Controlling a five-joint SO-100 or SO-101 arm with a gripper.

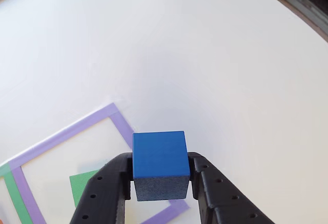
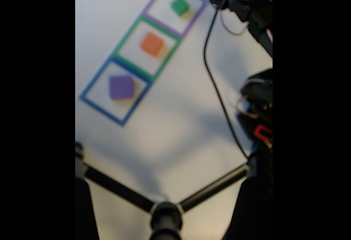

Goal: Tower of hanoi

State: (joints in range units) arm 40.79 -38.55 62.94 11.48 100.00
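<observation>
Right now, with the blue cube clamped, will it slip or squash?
The blue cube probably won't slip: the tool clamps two flat opposite sides, and its lower face looks grainy. It looks like foam, so likely light and slightly squashable. Flat faces mean it shouldn't roll once set down.

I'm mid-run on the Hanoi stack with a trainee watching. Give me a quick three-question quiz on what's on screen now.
1. True or false: the gripper is empty.
2. In the fixed view, which block sits in the purple tape square? A) orange block B) green cube C) purple slab
3. Fill in: the purple slab lies inside the ____ tape square.

Key:
1. False; it is shut on the blue cube.
2. B, the green cube; the orange block is in the green tape square.
3. Blue.
</observation>
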